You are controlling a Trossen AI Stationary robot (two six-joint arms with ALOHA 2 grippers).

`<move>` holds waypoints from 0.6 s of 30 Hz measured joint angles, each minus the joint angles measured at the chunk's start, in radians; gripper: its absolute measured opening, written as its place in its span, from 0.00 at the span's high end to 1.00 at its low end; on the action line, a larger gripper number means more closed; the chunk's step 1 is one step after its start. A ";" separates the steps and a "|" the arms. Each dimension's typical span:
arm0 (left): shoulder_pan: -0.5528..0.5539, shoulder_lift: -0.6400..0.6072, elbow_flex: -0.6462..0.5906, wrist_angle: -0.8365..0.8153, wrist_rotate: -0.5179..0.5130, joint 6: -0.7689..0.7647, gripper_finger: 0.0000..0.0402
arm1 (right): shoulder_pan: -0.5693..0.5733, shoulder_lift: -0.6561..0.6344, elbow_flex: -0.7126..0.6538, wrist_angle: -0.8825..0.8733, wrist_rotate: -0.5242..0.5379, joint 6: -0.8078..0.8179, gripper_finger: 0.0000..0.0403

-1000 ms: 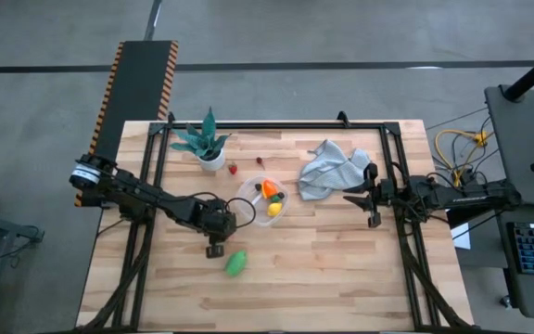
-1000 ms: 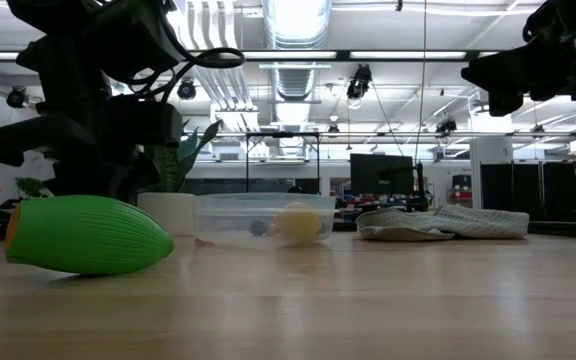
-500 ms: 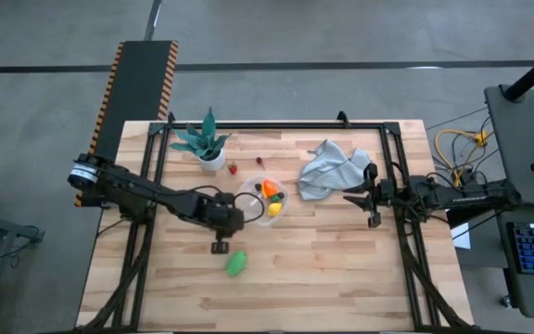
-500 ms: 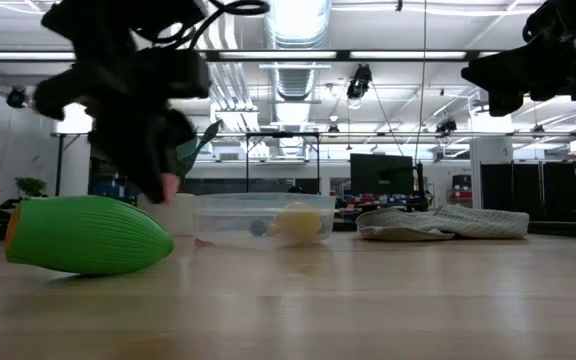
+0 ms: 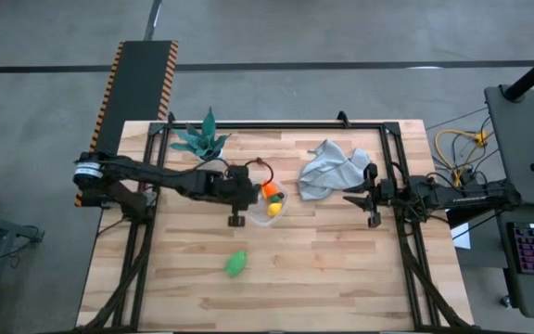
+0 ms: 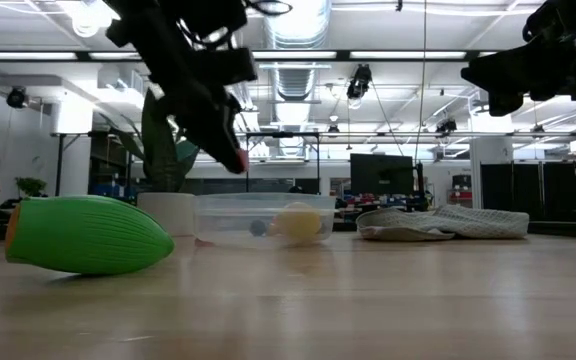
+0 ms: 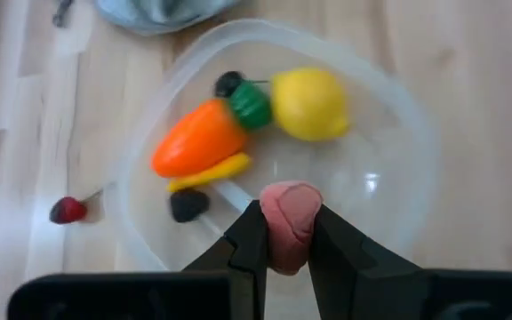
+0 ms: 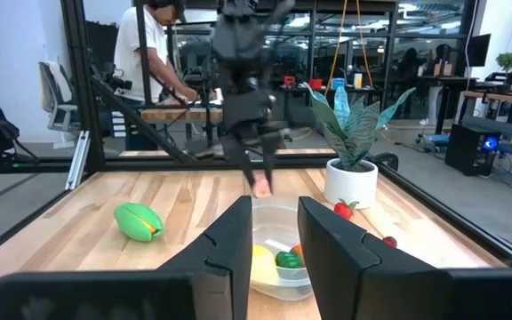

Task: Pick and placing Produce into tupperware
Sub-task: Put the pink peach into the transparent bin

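Bright overhead ceiling lights point(image 6: 293, 15), soft shadows, motion-blurred left gripper point(image 6: 236, 158) in low view.

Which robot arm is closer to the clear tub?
The left. Its left pincer holds a pink piece right over the tub. The right pincer waits far off beside the cloth.

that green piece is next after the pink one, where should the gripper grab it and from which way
Grip the green piece across its narrow middle, coming straight down from above. It lies on its side, alone on bare table, with its long axis roughly along the table surface, so fingers closing across the short width should fit best. The left gripper, now holding a pink piece over the tub, is nearer.
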 joint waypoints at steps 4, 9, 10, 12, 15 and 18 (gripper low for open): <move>0.043 0.052 -0.005 0.015 0.001 0.014 0.91 | 0.000 0.000 0.000 0.000 0.000 -0.001 0.80; 0.066 0.125 0.002 0.015 0.003 0.020 0.91 | 0.000 0.000 0.000 0.000 0.000 -0.001 0.82; 0.067 0.137 0.003 0.016 0.003 0.022 0.91 | 0.000 0.000 0.000 -0.001 0.000 -0.007 0.82; 0.068 0.157 0.006 0.014 0.004 0.035 0.91 | 0.000 0.000 0.000 -0.001 0.000 -0.015 0.82; 0.068 0.177 0.013 0.015 0.005 0.036 0.89 | 0.000 0.000 0.000 -0.001 0.000 -0.016 0.81; 0.068 0.183 0.015 0.014 0.009 0.036 0.84 | 0.000 0.000 0.000 -0.001 0.000 -0.016 0.80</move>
